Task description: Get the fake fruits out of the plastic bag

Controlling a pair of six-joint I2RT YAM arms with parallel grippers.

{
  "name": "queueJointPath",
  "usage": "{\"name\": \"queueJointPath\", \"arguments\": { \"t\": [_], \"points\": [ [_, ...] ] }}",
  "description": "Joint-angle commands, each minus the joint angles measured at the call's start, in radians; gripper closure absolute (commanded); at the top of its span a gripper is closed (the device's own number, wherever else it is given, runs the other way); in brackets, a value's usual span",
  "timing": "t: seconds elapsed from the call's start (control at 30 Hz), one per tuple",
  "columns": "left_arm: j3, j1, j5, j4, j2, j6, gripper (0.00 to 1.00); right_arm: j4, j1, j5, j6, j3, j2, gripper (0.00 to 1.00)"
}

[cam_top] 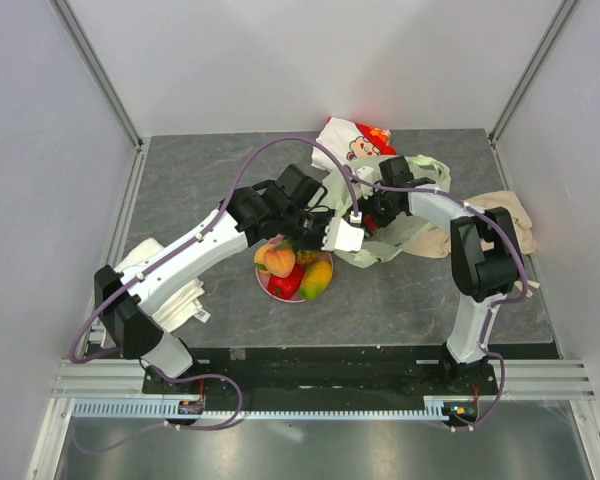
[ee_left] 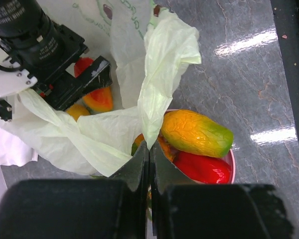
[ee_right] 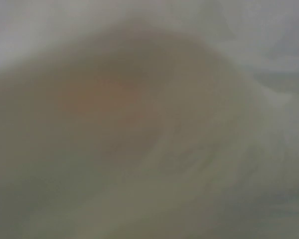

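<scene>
Left tool (ee_left: 149,152): clenched tight on a fold of the plastic bag (ee_left: 169,55), right over the far side of the pink plate (ee_left: 232,158).
Right tool (ee_left: 89,82): down inside the open mouth of the bag. I could not tell if its jaws were apart or together. Its own camera saw only a pale blur with an orange patch.
Fruits in the bag: a red one (ee_left: 82,64) and an orange-and-yellow one (ee_left: 98,99) lay just beside the right tool.
Fruits out of the bag: a mango (ee_left: 197,132), a shiny red fruit (ee_left: 204,169) and a peach (cam_top: 278,261) sat on the plate, touching each other.
Bag: thin, pale green and crumpled, in the middle of the counter (cam_top: 200,180), between the two arms, with one flap lying over the plate.
Pouch (cam_top: 355,140): white and red, behind the bag, near the far edge.
Beige cloth (cam_top: 512,215): on the right side, near the right arm.
White cloth (cam_top: 185,300): on the left side, close to the left arm.
Counter: dark grey like stone, with thin pale lines, and shiny with bright strips of light.
Room: plain white walls (cam_top: 310,60) on three sides, silver posts (cam_top: 100,70) in the far corners, and a metal rail (cam_top: 310,380) along the near edge.
</scene>
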Motion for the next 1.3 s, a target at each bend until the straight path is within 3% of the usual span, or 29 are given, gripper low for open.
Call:
{"name": "queueJointPath", "arguments": {
  "t": [0.0, 0.1, 0.27, 0.47, 0.73, 0.9, 1.07, 1.27],
  "points": [
    [0.005, -0.004, 0.012, -0.013, 0.011, 0.021, 0.98, 0.077, 0.007, 0.032, 0.027, 0.084, 0.074, 0.02],
    [0.008, -0.004, 0.008, -0.014, 0.017, 0.017, 0.98, 0.108, 0.009, 0.04, 0.027, 0.088, 0.071, 0.11],
    [-0.002, -0.002, -0.002, -0.017, 0.022, 0.014, 0.98, 0.117, 0.001, 0.012, 0.018, 0.07, -0.007, 0.35],
    [0.005, 0.001, -0.038, 0.005, 0.033, 0.015, 0.98, 0.042, -0.037, -0.019, -0.002, 0.024, -0.185, 0.46],
    [0.073, 0.034, -0.061, 0.062, 0.074, -0.051, 0.98, -0.149, -0.07, -0.089, -0.051, -0.005, -0.404, 0.47],
    [0.099, 0.044, -0.046, 0.068, 0.085, -0.063, 0.98, -0.177, -0.073, -0.12, -0.05, -0.02, -0.474, 0.46],
    [0.068, 0.044, -0.038, 0.068, 0.051, -0.072, 0.98, -0.153, -0.062, -0.198, -0.031, -0.041, -0.388, 0.32],
    [0.013, 0.045, -0.061, 0.079, 0.023, -0.022, 0.98, -0.022, -0.031, -0.183, 0.035, 0.025, -0.187, 0.34]
  ]
}}
